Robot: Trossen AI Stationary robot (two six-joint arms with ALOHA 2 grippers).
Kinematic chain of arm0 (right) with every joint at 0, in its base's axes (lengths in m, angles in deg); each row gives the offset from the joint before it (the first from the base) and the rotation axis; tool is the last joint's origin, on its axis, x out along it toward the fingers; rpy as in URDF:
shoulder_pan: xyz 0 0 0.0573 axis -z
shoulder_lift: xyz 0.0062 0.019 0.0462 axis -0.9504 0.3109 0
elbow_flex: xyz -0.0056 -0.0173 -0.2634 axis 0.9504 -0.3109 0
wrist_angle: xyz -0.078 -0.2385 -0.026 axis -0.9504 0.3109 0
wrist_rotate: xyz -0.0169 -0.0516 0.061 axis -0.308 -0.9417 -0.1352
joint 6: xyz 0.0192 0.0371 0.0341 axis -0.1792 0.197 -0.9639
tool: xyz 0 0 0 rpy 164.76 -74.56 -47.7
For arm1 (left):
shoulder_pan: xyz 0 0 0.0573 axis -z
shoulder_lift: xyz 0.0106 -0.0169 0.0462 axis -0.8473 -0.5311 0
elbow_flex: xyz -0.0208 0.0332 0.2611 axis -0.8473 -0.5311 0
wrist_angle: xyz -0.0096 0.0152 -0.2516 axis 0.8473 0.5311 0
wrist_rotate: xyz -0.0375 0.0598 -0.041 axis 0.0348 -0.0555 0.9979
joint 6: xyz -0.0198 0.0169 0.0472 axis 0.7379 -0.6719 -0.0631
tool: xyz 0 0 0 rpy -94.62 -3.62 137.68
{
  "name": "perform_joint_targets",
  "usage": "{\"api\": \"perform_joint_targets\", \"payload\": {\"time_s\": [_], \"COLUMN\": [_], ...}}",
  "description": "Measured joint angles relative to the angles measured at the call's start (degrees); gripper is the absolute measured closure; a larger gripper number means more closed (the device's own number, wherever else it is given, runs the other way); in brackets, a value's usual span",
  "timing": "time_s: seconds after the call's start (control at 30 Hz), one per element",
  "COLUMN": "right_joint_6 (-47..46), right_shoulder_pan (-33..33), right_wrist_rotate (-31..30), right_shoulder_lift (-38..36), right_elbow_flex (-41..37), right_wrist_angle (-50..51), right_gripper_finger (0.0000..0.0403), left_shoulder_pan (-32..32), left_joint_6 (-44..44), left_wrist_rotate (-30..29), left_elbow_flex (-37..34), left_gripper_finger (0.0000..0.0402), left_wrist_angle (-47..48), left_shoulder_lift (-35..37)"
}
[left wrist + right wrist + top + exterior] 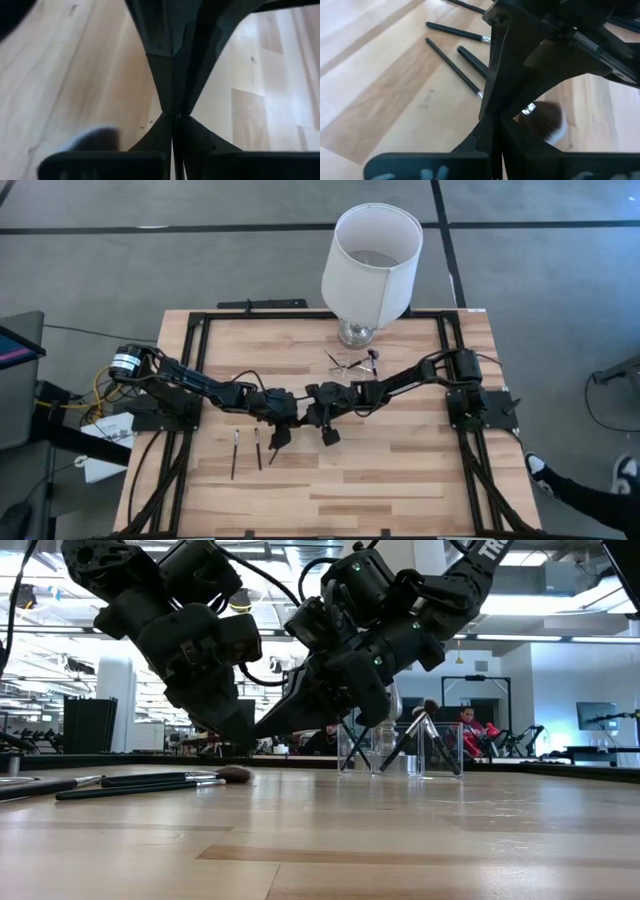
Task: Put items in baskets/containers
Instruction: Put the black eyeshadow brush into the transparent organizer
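Three slim dark brushes [245, 452] lie flat on the wooden table [400, 480], left of centre; they also show in the low view [130, 781] and the right wrist view [452, 67]. A brush with a fluffy head [546, 120] lies close to both grippers. My left gripper [277, 438] is shut, pointing down at the table just right of the brushes [238, 745]. My right gripper [328, 436] is shut beside it, slanting toward the left gripper, above the table [265, 728]. The clear tray [350, 361] stands at the back with several brushes leaning in it [400, 748]. My left gripper's shut fingers [175, 112] hang just above the table beside the fluffy-headed brush. They do not touch it.
A big white lampshade on a glass base [371, 255] stands at the table's far edge, just behind the clear tray. Black frame rails [190, 380] run along the table's left and right sides. Bare wood lies toward the near edge [380, 490]. People show in the room beyond [470, 725].
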Motion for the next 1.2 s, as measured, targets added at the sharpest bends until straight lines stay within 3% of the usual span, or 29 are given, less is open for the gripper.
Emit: {"api": "perform_joint_targets", "payload": {"time_s": [0.2,0.43,0.63,0.93,1.07,1.2], "right_joint_6": [0.19,-1.96,-3.87,-19.61,-16.54,-10.73], "right_shoulder_pan": [-0.26,-2.02,-3.33,-10.1,-12.72,-11.0], "right_wrist_rotate": [-2.04,-16.71,-17.58,-18.19,-25.08,-27.35], "right_shoulder_lift": [-1.27,-11.55,-24.53,-44.82,-48.54,-46.25], "right_elbow_flex": [0.0,0.13,0.12,-2.48,-12.5,-24.41], "right_wrist_angle": [1.82,12.31,22.59,38.65,26.73,2.03], "right_gripper_finger": [0.0387,0.0333,0.0292,0.0274,0.0275,0.0274], "left_shoulder_pan": [-1.14,-2.87,-4.86,-5.44,-5.44,-5.44], "left_joint_6": [-1.0,-1.72,-4.55,-14.52,-19.53,-23.52], "left_wrist_rotate": [-2.17,-3.54,-4.93,-5.21,-5.36,-5.4], "left_elbow_flex": [0.07,0.03,0.02,0.0,0.06,0.07], "left_gripper_finger": [0.038,0.0383,0.0387,0.0385,0.0382,0.0378], "left_wrist_angle": [0.13,-1.0,-9.4,-20.71,-25.33,-28.85], "left_shoulder_lift": [0.06,0.0,0.01,5.27,9.41,12.05]}}
